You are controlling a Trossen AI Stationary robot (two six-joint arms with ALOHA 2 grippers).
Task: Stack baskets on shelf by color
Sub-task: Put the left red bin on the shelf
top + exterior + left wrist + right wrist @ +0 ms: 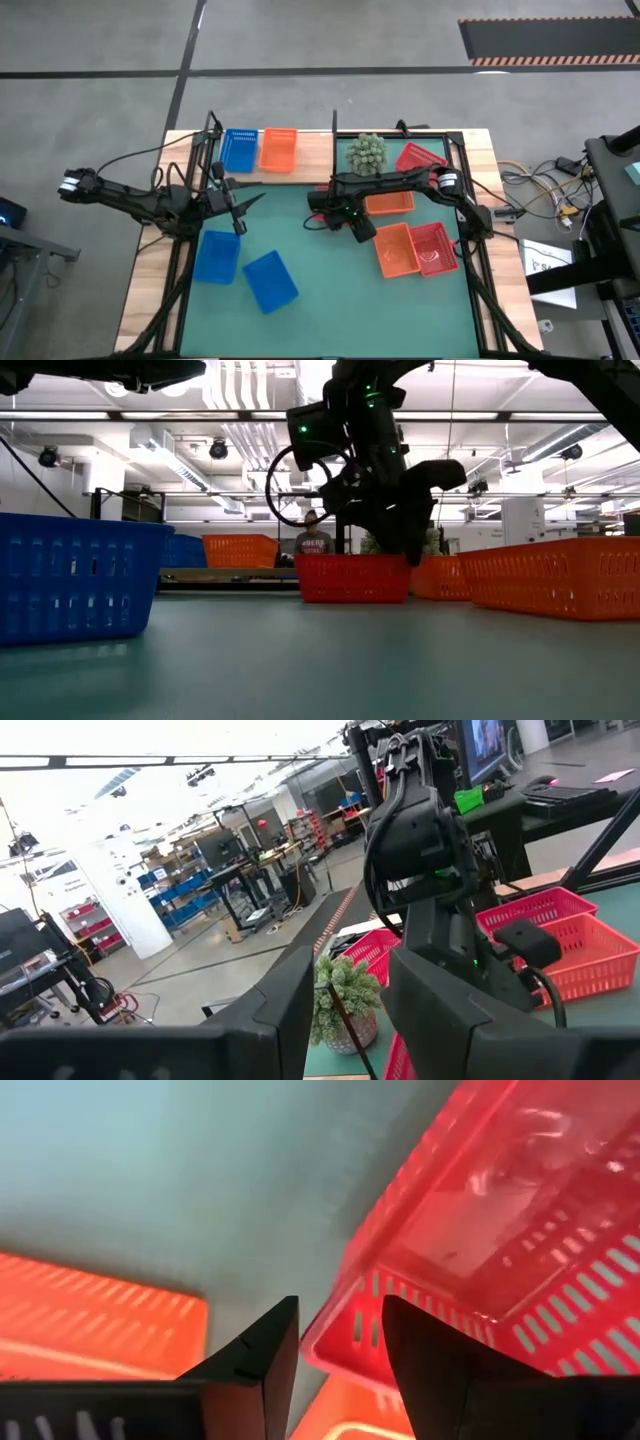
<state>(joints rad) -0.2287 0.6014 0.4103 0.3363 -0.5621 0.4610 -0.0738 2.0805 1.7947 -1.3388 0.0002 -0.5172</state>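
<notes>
The right gripper's parted fingers are framing a red-pink basket's corner over green mat, orange basket lying lower left.

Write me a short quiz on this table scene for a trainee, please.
1. True or false: two blue baskets lie on the green mat.
2. In the high view, what stands on the green mat between the orange basket and the tilted red basket? A) spiky green ball plant B) a bottle C) a cup
3. Which is nearer the red basket on the mat: the left tool or the right tool?

Key: 1 true; 2 A; 3 the right tool.
</notes>
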